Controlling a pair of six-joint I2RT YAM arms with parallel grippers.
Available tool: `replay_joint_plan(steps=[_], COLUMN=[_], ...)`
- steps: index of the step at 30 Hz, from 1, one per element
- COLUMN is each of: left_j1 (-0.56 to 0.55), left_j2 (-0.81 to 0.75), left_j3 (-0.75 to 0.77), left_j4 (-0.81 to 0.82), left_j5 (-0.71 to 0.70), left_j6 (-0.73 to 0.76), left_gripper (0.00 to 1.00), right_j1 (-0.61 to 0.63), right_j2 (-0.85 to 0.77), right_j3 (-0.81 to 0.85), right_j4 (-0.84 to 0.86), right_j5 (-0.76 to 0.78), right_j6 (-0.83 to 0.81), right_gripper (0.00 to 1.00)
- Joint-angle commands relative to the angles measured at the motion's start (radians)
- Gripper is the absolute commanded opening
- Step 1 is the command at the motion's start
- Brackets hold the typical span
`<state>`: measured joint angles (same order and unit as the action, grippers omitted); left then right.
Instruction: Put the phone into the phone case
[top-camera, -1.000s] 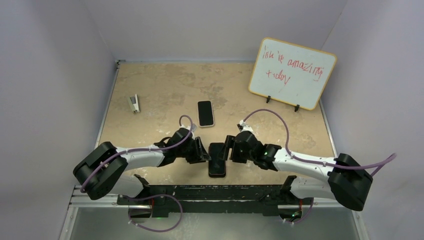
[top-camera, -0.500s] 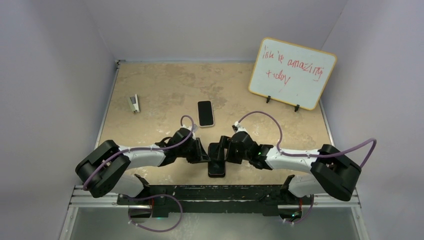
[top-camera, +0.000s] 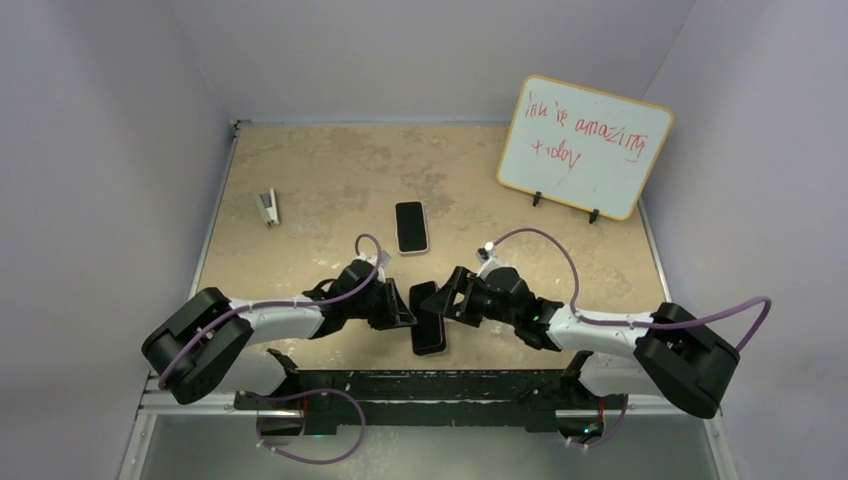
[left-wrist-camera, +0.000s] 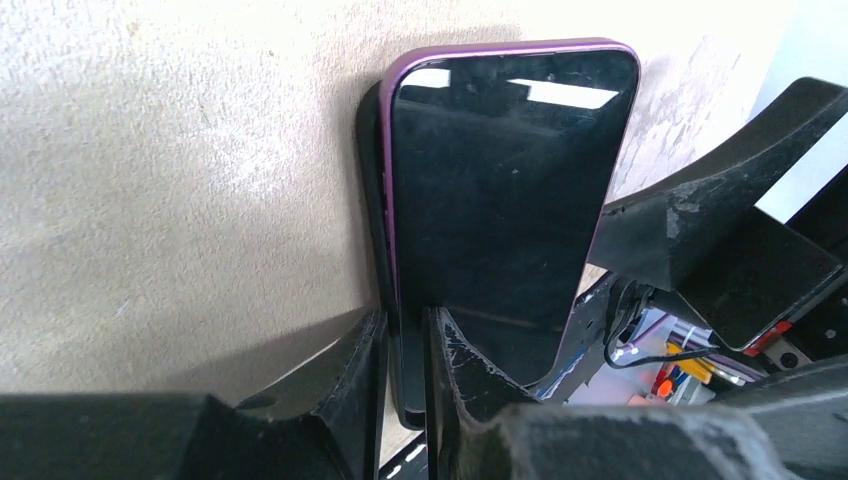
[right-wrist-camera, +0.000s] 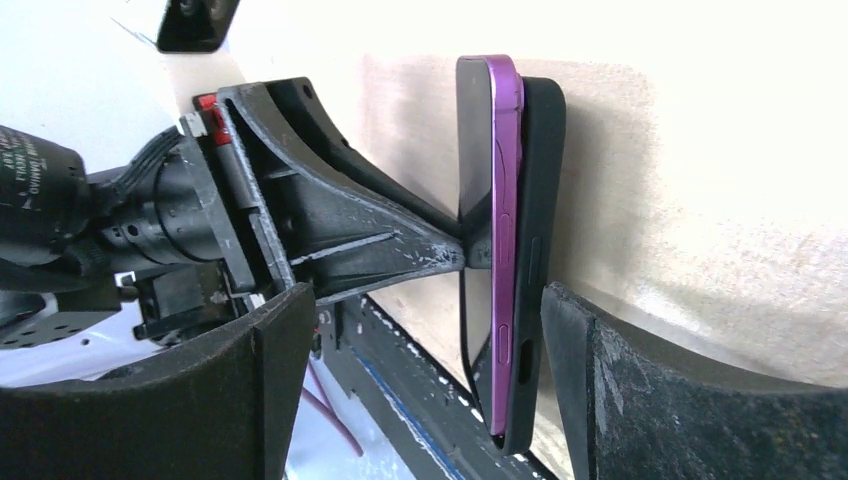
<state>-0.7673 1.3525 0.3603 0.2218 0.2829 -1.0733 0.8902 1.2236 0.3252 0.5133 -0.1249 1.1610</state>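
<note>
A: Two-arm check, starting left: seeing the left gripper (left-wrist-camera: 405, 320) pinching the purple-edged, black-screened phone (left-wrist-camera: 500, 190) together with the black phone case (right-wrist-camera: 540, 250).
B: Recording that. Looking right?
A: Finding the right gripper (right-wrist-camera: 428, 297) spread wide, straddling the stack's edges; not managing to tell contact.
B: Locating the phone?
A: Placing it near the beige table (top-camera: 300, 170) front edge, lying against the case, showing its purple rim proud of it.
</note>
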Motion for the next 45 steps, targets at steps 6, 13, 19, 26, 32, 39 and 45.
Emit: replay_joint_plan(steps=[6, 13, 19, 26, 32, 39, 45], left_j1=[-0.006, -0.006, -0.006, -0.006, -0.007, -0.007, -0.006], left_j2=[-0.040, -0.096, -0.119, -0.144, -0.146, -0.183, -0.159], left_j3=[-0.012, -0.018, -0.032, -0.023, -0.026, -0.040, -0.023], left_j4=[0.034, -0.022, -0.028, -0.062, -0.067, -0.073, -0.069], left_j5=[0.035, -0.013, -0.029, -0.043, -0.052, -0.059, -0.044], left_j6=[0.016, 0.030, 0.027, 0.041, 0.042, 0.039, 0.044], left_gripper=[0.21, 0.21, 0.21, 0.21, 0.21, 0.21, 0.21], right_j1=[0.018, 0.018, 0.019, 0.019, 0.019, 0.018, 0.018], right_j2=[0.092, 0.167, 0.232, 0.221, 0.206, 0.218, 0.222], right_j3=[0.017, 0.038, 0.060, 0.033, 0.035, 0.025, 0.028], right_j4=[0.344, 0.363, 0.397, 0.410, 0.405, 0.408, 0.401], right_j5=[-0.171, -0.220, -0.255, -0.280, -0.344, -0.349, -0.332], right_j6=[0.081, 0.063, 0.065, 0.047, 0.020, 0.020, 0.006], right_gripper=[0.81, 0.66, 0.51, 0.37, 0.37, 0.32, 0.28])
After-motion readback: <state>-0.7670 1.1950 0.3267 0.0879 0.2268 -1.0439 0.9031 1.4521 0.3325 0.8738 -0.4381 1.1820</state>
